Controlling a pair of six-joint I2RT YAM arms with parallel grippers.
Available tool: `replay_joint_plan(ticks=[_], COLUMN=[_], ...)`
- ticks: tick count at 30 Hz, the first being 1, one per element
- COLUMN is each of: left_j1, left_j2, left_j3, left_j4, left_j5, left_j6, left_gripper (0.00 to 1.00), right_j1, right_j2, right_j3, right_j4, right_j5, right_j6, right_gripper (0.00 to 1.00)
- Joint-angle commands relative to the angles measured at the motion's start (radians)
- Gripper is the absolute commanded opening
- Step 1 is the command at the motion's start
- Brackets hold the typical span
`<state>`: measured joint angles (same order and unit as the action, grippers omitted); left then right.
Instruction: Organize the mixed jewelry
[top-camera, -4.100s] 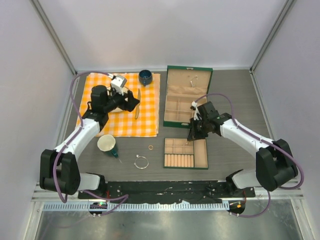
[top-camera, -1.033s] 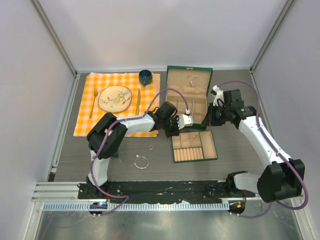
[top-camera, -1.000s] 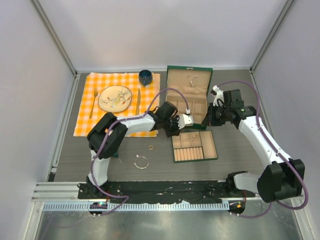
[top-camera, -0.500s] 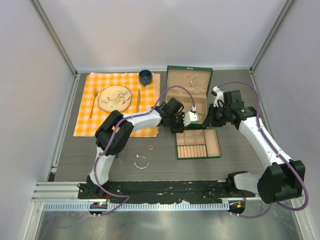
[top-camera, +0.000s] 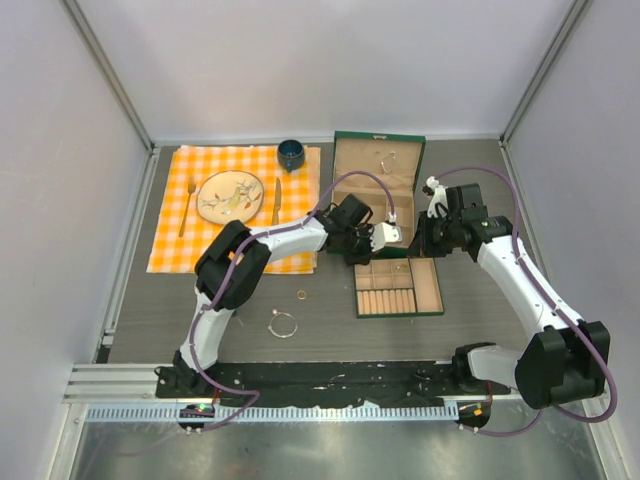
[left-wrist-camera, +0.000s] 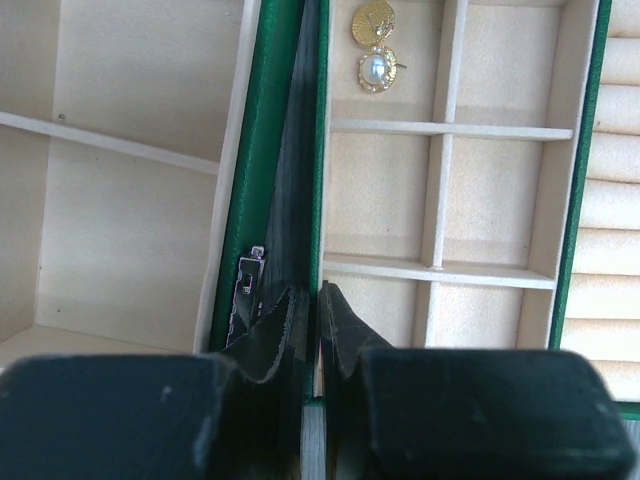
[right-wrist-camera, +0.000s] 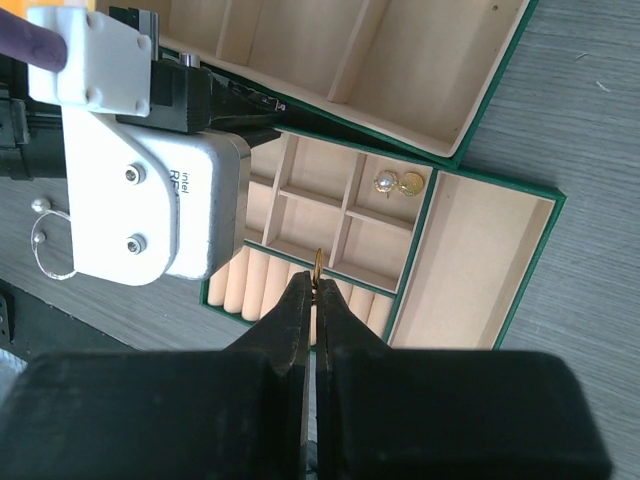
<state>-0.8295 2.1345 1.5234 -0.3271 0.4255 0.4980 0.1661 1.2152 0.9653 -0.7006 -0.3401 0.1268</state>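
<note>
My right gripper (right-wrist-camera: 313, 279) is shut on a small gold ring (right-wrist-camera: 318, 261), held edge-on above the green beige-lined tray (right-wrist-camera: 470, 260). Two studs (right-wrist-camera: 397, 183), one pearl and one gold, lie in a tray compartment; the left wrist view shows them as well (left-wrist-camera: 376, 68). My left gripper (left-wrist-camera: 310, 291) is shut on the tray's green side wall (left-wrist-camera: 321, 150), next to the open box (left-wrist-camera: 130, 200). From above, the left gripper (top-camera: 385, 236) and right gripper (top-camera: 425, 241) sit between the box (top-camera: 375, 195) and the tray (top-camera: 427, 288). Another gold ring (top-camera: 301, 295) and a silver wire bangle (top-camera: 283, 323) lie on the table.
An orange checked cloth (top-camera: 200, 250) at the back left carries a plate (top-camera: 229, 196), a gold fork (top-camera: 188, 200), a gold knife (top-camera: 276, 200) and a dark blue cup (top-camera: 291, 153). Small pieces hang inside the box lid (top-camera: 386, 158). White walls enclose the table.
My left gripper has dragged the tray to the right and closer to the box. The right gripper has moved up and to the right with the ring.
</note>
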Motion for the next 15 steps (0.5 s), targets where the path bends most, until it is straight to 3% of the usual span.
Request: replay_joint_plan(ticks=[1, 7, 15], left_j1=[-0.011, -0.011, -0.007], left_j2=[-0.022, -0.077, -0.208], left_j3=[0.015, 0.003, -0.049], left_j4=[-0.009, -0.012, 0.017], left_j5=[-0.039, -0.057, -0.12], left_j6=[-0.006, -0.024, -0.045], left_gripper=[0.12, 0.22, 0.43], right_j1=[-0.007, -0.005, -0.005], right_j2=[-0.025, -0.029, -0.039], right_j3=[0.006, 0.006, 0.003], right_j4=[0.01, 0.01, 0.015], right_j5=[0.021, 0.013, -0.017], right_j6=[-0.006, 0.004, 0.019], right_gripper=[0.01, 0.01, 0.01])
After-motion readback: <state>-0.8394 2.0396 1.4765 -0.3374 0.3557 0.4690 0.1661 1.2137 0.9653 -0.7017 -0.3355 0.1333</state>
